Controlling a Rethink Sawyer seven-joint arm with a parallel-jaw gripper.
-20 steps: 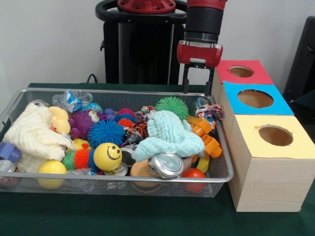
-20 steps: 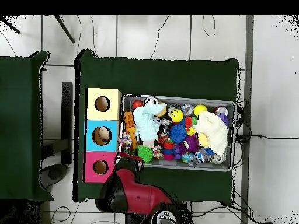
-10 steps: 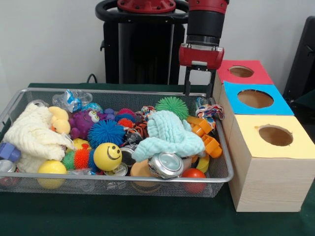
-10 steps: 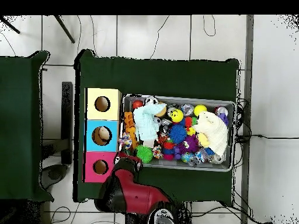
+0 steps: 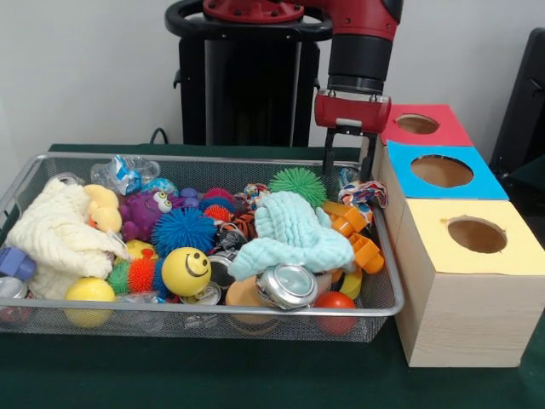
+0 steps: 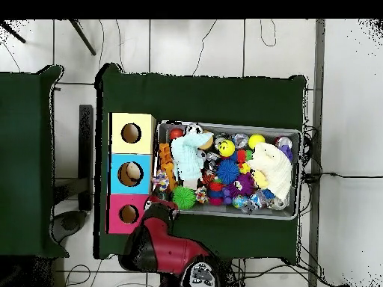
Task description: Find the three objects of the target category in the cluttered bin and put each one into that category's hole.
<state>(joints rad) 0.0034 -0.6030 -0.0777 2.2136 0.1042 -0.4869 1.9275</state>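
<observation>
Clutter fills the wire mesh bin (image 5: pixel 385 294): left of and below the gripper (image 5: pixel 351 159) lie a cream cloth (image 5: pixel 53 232), a blue spiky ball (image 5: pixel 184 228), a yellow smiley ball (image 5: pixel 186 271), a mint cloth (image 5: pixel 294 232) and a crushed can (image 5: pixel 288 285). The green spiky ball (image 5: pixel 298 184) sits just left of the gripper, which hangs empty with its fingers apart over the bin's back corner. Right of it stand the red box (image 5: pixel 419 125), blue box (image 5: pixel 440 172) and yellow box (image 5: pixel 473 235).
</observation>
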